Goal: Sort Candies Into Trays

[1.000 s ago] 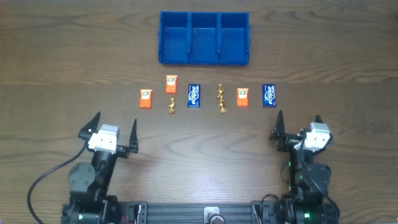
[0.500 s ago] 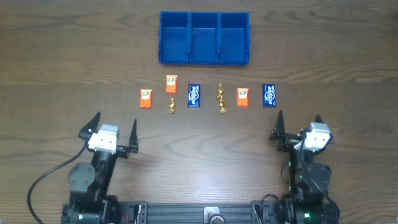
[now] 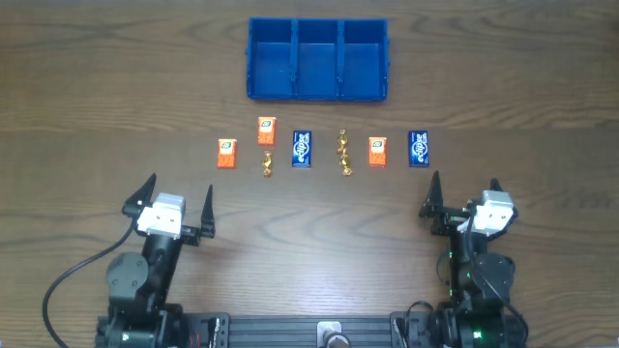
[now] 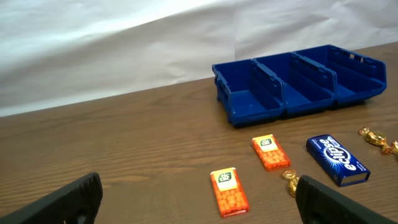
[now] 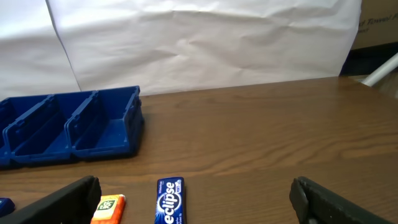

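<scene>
A blue tray [image 3: 317,58] with three compartments stands at the back of the wooden table, all compartments bare. In front of it lies a row of candies: three orange mint boxes [image 3: 226,153] [image 3: 266,130] [image 3: 377,151], two blue gum packs [image 3: 303,148] [image 3: 419,148], and gold-wrapped sweets [image 3: 267,164] [image 3: 343,155]. My left gripper [image 3: 167,201] hangs open near the front left, well short of the row. My right gripper [image 3: 463,195] hangs open at the front right, holding nothing. In the left wrist view the tray [image 4: 292,81], orange boxes [image 4: 229,190] and a gum pack [image 4: 337,160] lie ahead.
Bare wood surrounds the candies on both sides and between the row and the arms. A white sheet [image 5: 199,43] backs the table's far edge. A black cable [image 3: 68,280] loops by the left arm's base.
</scene>
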